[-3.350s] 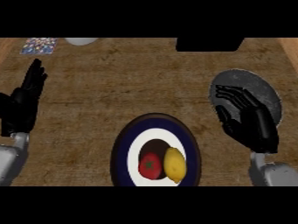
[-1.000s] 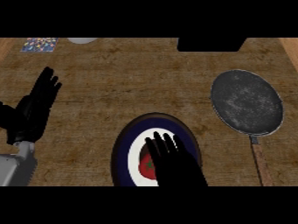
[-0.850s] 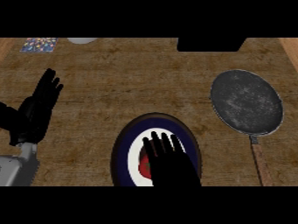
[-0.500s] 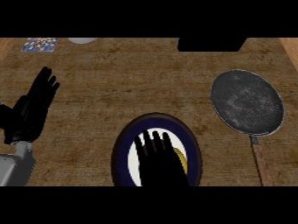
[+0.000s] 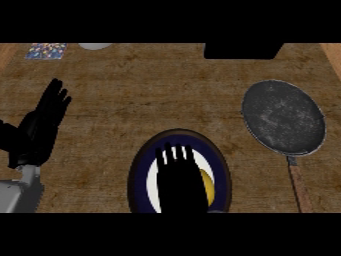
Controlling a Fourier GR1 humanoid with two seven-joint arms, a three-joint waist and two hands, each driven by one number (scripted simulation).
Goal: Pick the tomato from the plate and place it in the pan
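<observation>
1. Currently my right hand (image 5: 179,180) hangs over the plate (image 5: 138,175) at the lower middle of the frame, fingers straight and spread, curled round nothing.
2. No tomato shows. I judge it lies on the plate beneath that palm, left of the yellow fruit (image 5: 208,189) peeking out at the hand's right edge. The hand sits there to cover the tomato before closing.
3. At the right of the frame lies the pan (image 5: 284,117), well apart from the plate, with its handle pointing toward the lower edge.
4. My left hand (image 5: 36,132) rests open at the left, fingers up, off the plate-to-pan route.
</observation>
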